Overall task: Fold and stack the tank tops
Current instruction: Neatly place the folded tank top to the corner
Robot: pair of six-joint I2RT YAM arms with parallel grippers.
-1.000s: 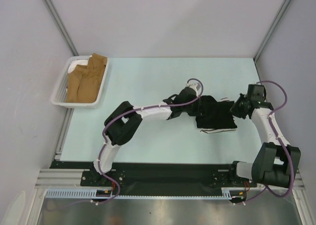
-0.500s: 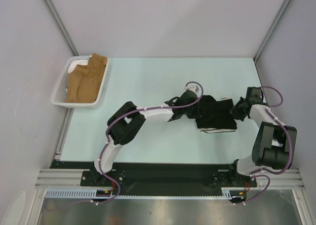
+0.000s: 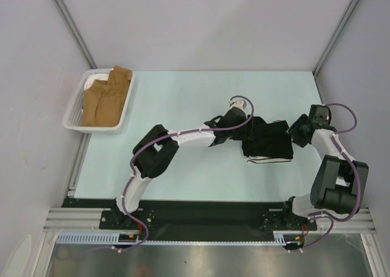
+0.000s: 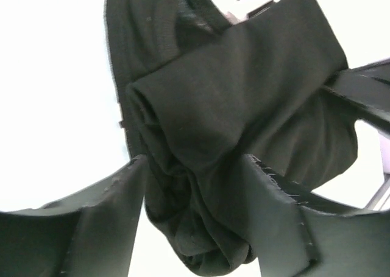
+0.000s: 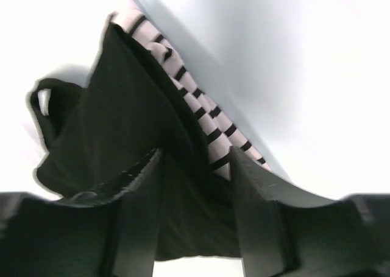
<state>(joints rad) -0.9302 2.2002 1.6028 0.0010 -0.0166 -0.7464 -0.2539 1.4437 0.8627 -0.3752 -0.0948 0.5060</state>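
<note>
The black tank top [image 3: 266, 140] lies folded at the middle right of the table, on top of the striped tank top [image 3: 269, 161], whose white edge shows along the near side. My left gripper [image 3: 243, 129] is at the black top's left edge and open. In the left wrist view a bunched fold of the black tank top [image 4: 244, 88] sits loosely between the spread fingers of the left gripper [image 4: 194, 167]. My right gripper [image 3: 295, 133] is at the right edge and also open. Its wrist view shows the right gripper [image 5: 195, 158] straddling the black tank top [image 5: 116, 106], with the striped tank top [image 5: 204, 109] just beyond.
A white basket [image 3: 75, 115] with brown folded garments [image 3: 106, 97] stands at the table's back left corner. Grey walls and metal posts close in both sides and the back. Both arm bases sit on the black rail at the near edge.
Both grippers were shut on the black top's edges and have now opened. The right arm's elbow has dropped back toward its base. The cloth is still bunched at the left gripper.
</note>
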